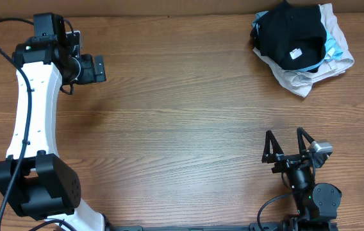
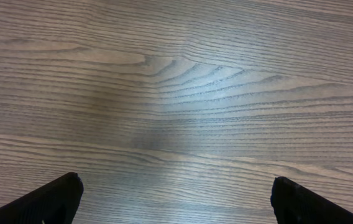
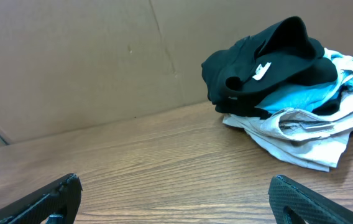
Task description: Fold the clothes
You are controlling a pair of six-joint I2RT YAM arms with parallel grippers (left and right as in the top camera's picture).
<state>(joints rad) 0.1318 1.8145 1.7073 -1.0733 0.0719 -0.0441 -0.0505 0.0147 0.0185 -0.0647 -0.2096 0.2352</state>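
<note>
Overhead: the black shirt (image 1: 289,32) lies crumpled atop a pile of light garments (image 1: 310,77) at the table's (image 1: 182,128) far right corner, well apart from both arms. The left gripper (image 1: 91,67) hangs at far left. The right gripper (image 1: 284,133) sits near right, jaws wide and empty

Left wrist: its fingers (image 2: 52,199) are spread wide over bare wood, holding nothing

Right wrist: the fingers are wide apart and the shirt lies ahead, untouched

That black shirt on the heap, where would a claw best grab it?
Probably the raised hump on top of the black shirt, coming down from above with the open right claw, the nearer one. The shirt lies crumpled atop the other clothes, so that hump stands free; a lower side grip might catch the blue and white ones too.
</note>
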